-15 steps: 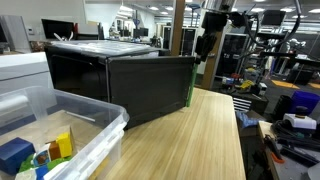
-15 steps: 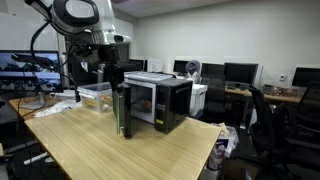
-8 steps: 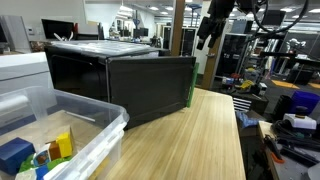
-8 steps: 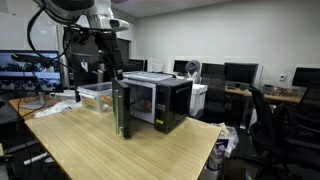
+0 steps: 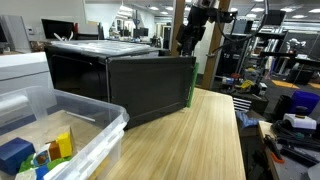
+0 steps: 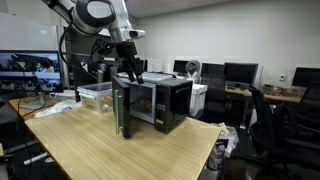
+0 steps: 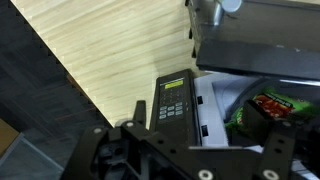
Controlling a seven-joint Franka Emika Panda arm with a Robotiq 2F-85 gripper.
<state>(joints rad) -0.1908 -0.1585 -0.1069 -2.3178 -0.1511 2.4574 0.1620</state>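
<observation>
Gripper (image 5: 184,45) hangs at upper centre over the microwave (image 5: 75,75). The open door (image 5: 150,90) juts just beneath it. Finger spread wide. Bin (image 5: 100,112) at lower left.

Black microwave (image 5: 75,80) – green strip on its door (image 5: 150,90) – on a pale, wood-grained bench (image 5: 200,140); clear bin (image 5: 95,125) holds a yellow block (image 5: 62,145), a blue block (image 5: 14,155); end effector (image 5: 184,46) black.

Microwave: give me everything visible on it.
The microwave is a black box standing upright on the light wooden table, near a clear bin. Its door is swung wide open. The wrist view shows its keypad panel with a small yellow display, and a red-and-green packet inside. The claw hangs above its top front edge; contact unclear.
</observation>
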